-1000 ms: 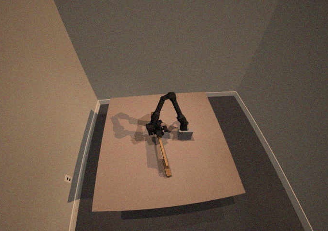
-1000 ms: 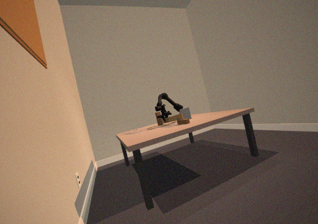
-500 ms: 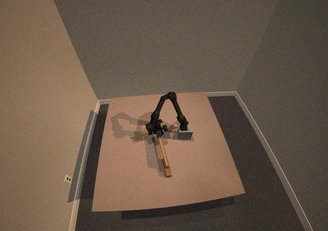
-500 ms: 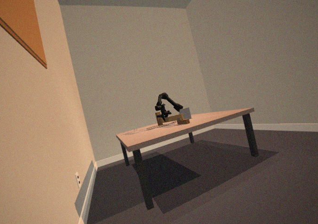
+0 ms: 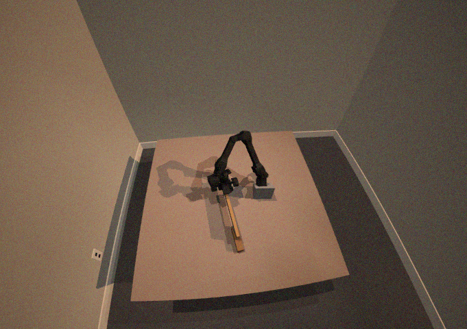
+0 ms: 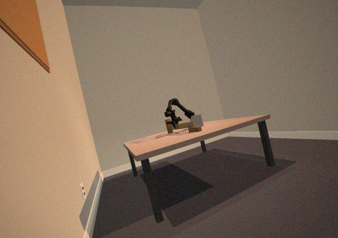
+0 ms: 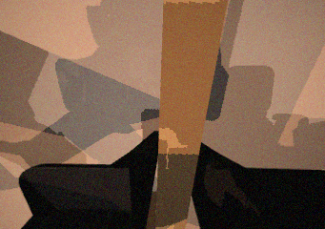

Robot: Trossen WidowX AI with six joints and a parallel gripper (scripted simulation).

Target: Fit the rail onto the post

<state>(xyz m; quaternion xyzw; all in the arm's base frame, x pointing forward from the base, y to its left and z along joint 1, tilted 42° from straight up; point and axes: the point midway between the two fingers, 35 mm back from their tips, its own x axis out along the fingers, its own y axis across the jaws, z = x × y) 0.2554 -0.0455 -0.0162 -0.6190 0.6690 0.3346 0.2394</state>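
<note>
Wooden rail [image 7: 189, 72] is pinched between the black gripper [image 7: 174, 162] fingers near its post-side end, above the desk [image 5: 280, 240].

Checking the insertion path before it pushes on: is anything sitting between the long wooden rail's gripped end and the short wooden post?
Nothing visible does. The gripper is shut on the long wooden rail; the short wooden post is beside it, but the joint itself is hidden behind the arm.

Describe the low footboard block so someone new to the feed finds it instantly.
Start at the table and find the black arm. Follow the wooden rail away from the gripper. The footboard block sits under its far end: low, wooden, much shorter than the rail.
</note>
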